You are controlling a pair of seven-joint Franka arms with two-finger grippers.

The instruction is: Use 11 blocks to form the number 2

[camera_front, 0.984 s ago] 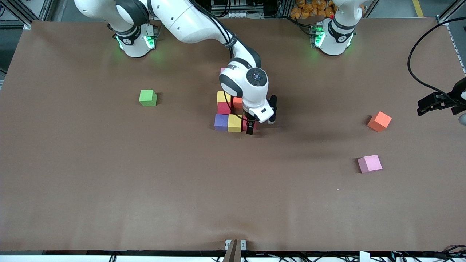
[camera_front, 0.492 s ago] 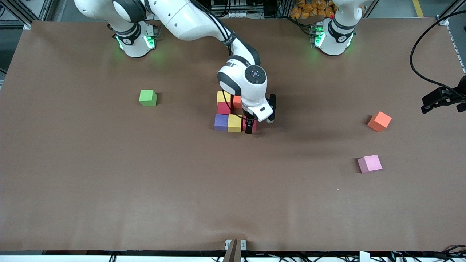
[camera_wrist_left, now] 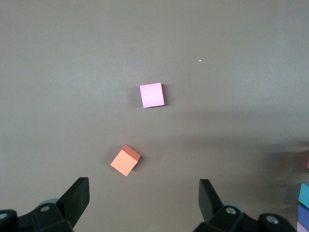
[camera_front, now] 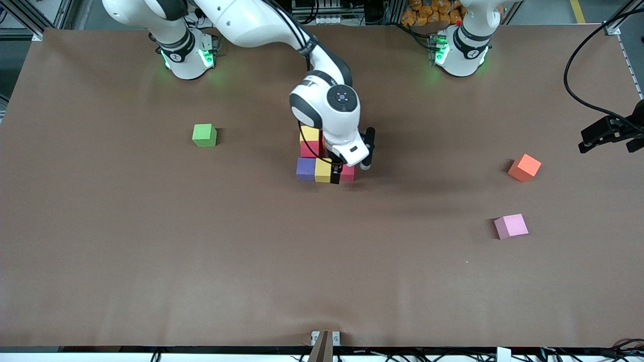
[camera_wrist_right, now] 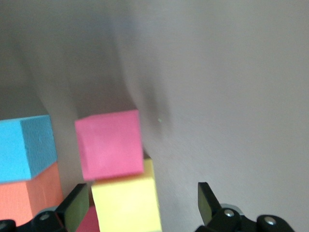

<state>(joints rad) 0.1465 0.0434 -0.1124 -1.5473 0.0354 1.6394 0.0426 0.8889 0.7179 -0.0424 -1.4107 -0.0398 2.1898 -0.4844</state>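
- The jaws of the right gripper [camera_front: 336, 177] are seen wide apart and holding nothing, set over the nearest row of the number 2 [camera_front: 322, 153]
- In the right wrist view a pink block [camera_wrist_right: 110, 144], a yellow block [camera_wrist_right: 126, 203], a light blue block [camera_wrist_right: 25, 145] and an orange block [camera_wrist_right: 30, 195] are shown packed together by the fingers [camera_wrist_right: 207, 200]
- The nearest row is made up of a purple block [camera_front: 305, 168], a yellow one [camera_front: 323, 170] and a red one [camera_front: 348, 172]; much of the figure is hidden by the right arm
- The jaws of the left gripper [camera_wrist_left: 144, 199] are also spread wide and empty, held over the table [camera_front: 151, 251] at the left arm's end
- A loose orange cube [camera_front: 524, 167] and a loose pink cube [camera_front: 511, 225] lie apart from each other there, the pink one nearer the front camera
- A green cube [camera_front: 204, 134] is left toward the right arm's end
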